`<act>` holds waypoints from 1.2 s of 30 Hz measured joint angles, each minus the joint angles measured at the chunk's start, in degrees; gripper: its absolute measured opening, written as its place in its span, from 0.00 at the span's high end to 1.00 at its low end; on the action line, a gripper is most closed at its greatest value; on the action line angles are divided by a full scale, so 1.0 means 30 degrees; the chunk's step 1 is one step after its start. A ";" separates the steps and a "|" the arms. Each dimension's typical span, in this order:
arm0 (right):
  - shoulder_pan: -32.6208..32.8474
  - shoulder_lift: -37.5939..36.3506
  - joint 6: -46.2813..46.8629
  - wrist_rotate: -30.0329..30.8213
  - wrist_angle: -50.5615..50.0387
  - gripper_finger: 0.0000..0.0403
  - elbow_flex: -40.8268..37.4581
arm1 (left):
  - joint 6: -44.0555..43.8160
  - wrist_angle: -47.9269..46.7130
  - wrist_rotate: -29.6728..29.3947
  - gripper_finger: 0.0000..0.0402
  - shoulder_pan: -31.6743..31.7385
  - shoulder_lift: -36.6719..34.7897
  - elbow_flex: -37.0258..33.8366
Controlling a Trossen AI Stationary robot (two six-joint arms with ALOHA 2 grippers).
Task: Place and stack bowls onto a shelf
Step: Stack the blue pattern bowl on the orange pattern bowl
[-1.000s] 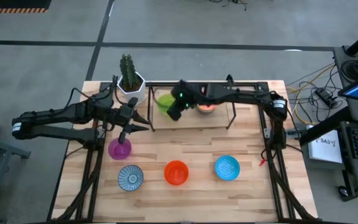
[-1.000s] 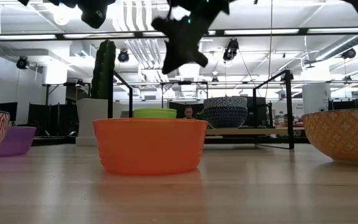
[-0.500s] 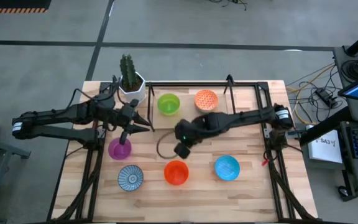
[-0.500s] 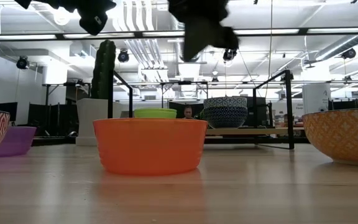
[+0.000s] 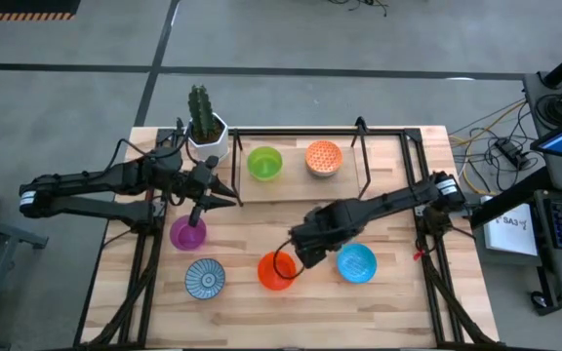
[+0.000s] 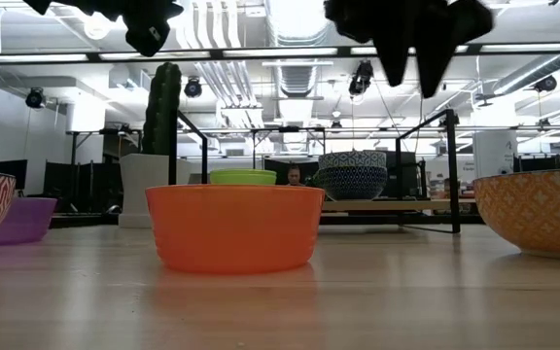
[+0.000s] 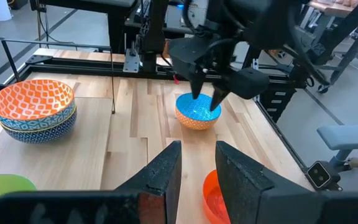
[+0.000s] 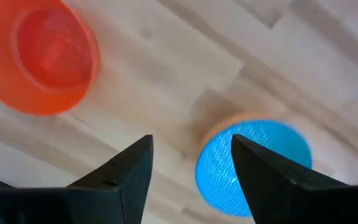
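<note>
On the shelf (image 5: 293, 183) at the table's far side stand a green bowl (image 5: 264, 163) and an orange-patterned bowl (image 5: 324, 156), the latter nested in a dark blue-patterned bowl (image 7: 39, 129). On the tabletop rest a purple bowl (image 5: 188, 234), a white bowl with blue rays (image 5: 204, 279), an orange-red bowl (image 5: 276, 271) and a blue bowl (image 5: 356, 263). My right gripper (image 8: 188, 180) hangs open, pointing down, above the gap between the orange-red bowl (image 8: 42, 56) and the blue bowl (image 8: 253, 165). My left gripper (image 7: 197, 171) hovers open and empty just beyond the purple bowl.
A cactus in a white pot (image 5: 204, 127) stands at the shelf's far left corner. Black frame posts (image 5: 361, 127) rise around the shelf. There is bare wood between the shelf and the row of bowls near the front edge.
My right gripper has swung from above the green bowl on the shelf toward the table's near edge. It has tipped over to point straight down and has opened. It now hangs between the orange-red and blue bowls. The bowls have not moved.
</note>
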 joint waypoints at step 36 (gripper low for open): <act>0.2343 0.4079 0.2383 -0.1115 0.0440 0.56 -0.1921 | 0.0568 -0.0160 -0.0007 0.80 0.0000 -0.0007 0.0000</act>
